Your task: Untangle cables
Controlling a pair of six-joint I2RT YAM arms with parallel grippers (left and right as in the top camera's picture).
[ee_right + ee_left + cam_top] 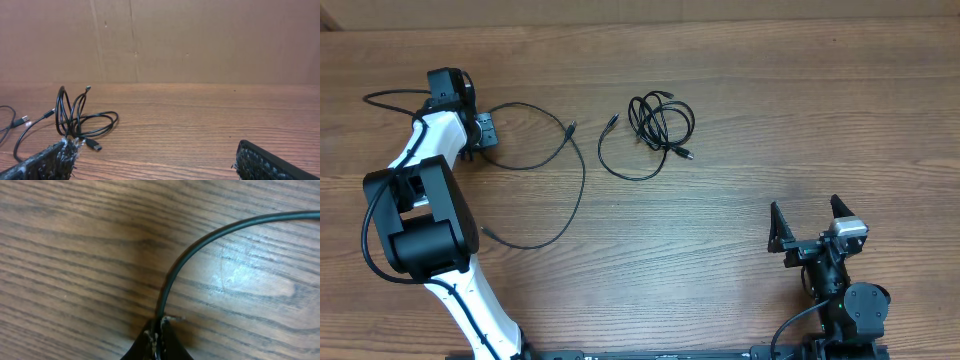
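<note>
A tangled bundle of thin black cables point(660, 122) lies at the table's middle back, with a loose loop point(620, 165) trailing to its front left. It also shows in the right wrist view point(80, 122), far left. A separate long cable point(555, 180) curves from the left gripper point(482, 132) across the left side, one plug beside the arm's middle. My left gripper is shut on this cable, which runs up from the jaws in the left wrist view point(172, 280). My right gripper point(810, 222) is open and empty at the front right, its fingers point(155, 160) wide apart.
The wooden table point(770, 120) ends at a brown cardboard wall point(200, 40) behind. The left arm's white body point(430, 210) stands over the left side, with its own thicker wire looping at far left point(390, 97).
</note>
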